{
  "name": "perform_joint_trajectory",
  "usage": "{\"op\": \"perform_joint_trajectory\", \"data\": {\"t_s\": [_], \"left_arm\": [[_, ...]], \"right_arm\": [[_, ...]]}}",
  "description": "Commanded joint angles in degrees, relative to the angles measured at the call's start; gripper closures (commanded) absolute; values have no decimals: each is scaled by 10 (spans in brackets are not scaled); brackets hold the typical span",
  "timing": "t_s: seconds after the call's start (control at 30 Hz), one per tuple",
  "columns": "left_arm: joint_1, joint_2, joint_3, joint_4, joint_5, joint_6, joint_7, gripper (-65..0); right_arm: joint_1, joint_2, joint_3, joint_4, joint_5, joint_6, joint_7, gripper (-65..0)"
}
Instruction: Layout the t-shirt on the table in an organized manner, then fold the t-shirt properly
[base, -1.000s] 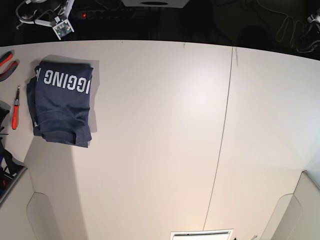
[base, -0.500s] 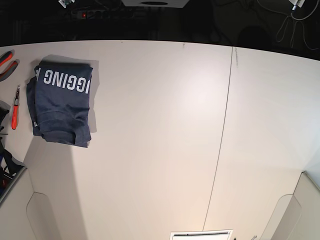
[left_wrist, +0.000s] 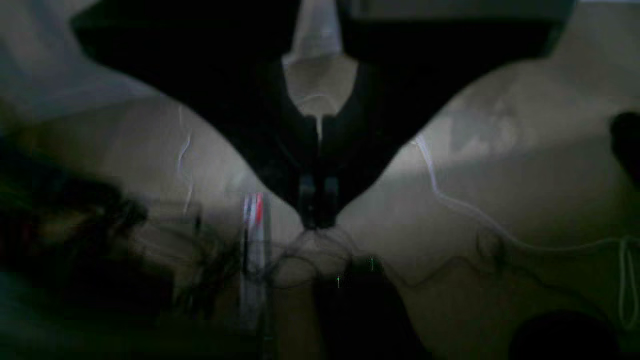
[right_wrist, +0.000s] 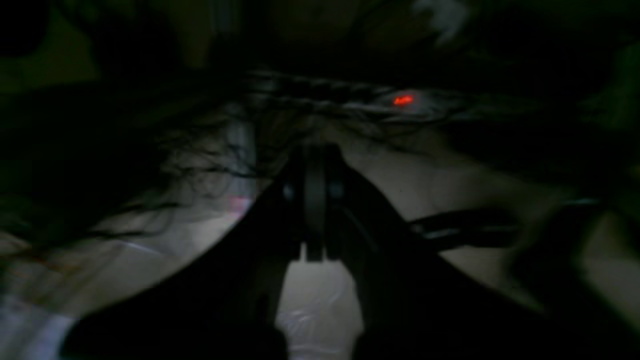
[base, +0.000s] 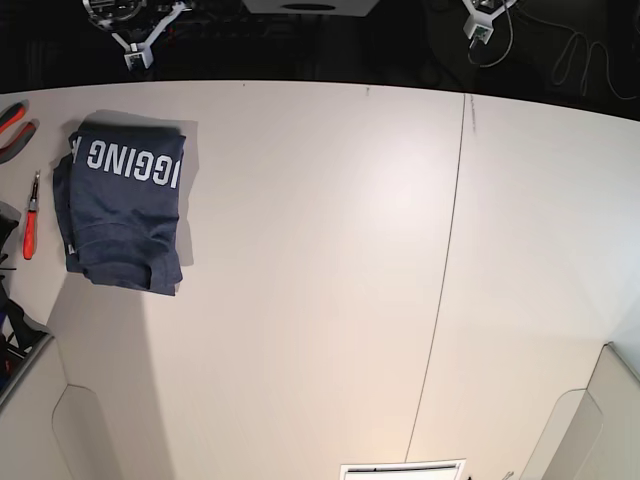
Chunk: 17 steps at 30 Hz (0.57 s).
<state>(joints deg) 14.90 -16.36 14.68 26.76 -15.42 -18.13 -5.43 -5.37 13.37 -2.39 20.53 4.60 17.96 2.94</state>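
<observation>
1. We see the t-shirt (base: 122, 205) folded into a compact navy rectangle, lying flat near the far left corner of the table (base: 320, 280), white lettering up along its far edge.
2. Nothing touches the shirt; both arms are off past the far edge, over the dark area behind the tabletop.
3. The left gripper (left_wrist: 318, 220) is clenched, its dark fingers (left_wrist: 306, 192) pressed together with nothing between them, above a tangle of cables (left_wrist: 450, 270) on a pale floor.
4. The right gripper (right_wrist: 315, 152) is likewise clamped tight and holds nothing; its view is dim and blurred, with a small red light (right_wrist: 403, 100) glowing beyond the tips.
5. Along the left edge of the tabletop, just beside the shirt, lies an orange-handled screwdriver (base: 31, 222), and red-handled pliers (base: 12, 128) sit nearer the far left corner.
6. A thin dark seam (base: 445, 270) runs across the tabletop, well apart from the shirt.
</observation>
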Motion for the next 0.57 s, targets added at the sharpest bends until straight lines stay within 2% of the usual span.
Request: {"op": "perform_joint_trajectory", "data": {"t_s": [0.0, 0.1, 0.2, 0.33, 0.53], "left_arm": [[-3, 8, 0, -6, 0, -5, -4, 0], [-24, 34, 0, -13, 0, -5, -3, 0], [-31, 50, 0, -13, 5, -5, -3, 0], [-37, 60, -1, -12, 37, -5, -3, 0], [-39, 60, -1, -12, 39, -5, -4, 0]], "right_arm": [[8, -1, 0, 2, 16, -2, -17, 0], [22, -30, 0, 2, 62, -2, -89, 0], [30, -53, 0, 2, 71, -2, -130, 0], [31, -61, 0, 2, 86, -2, -139, 0], [31, -59, 0, 2, 92, -2, -138, 0]]}}
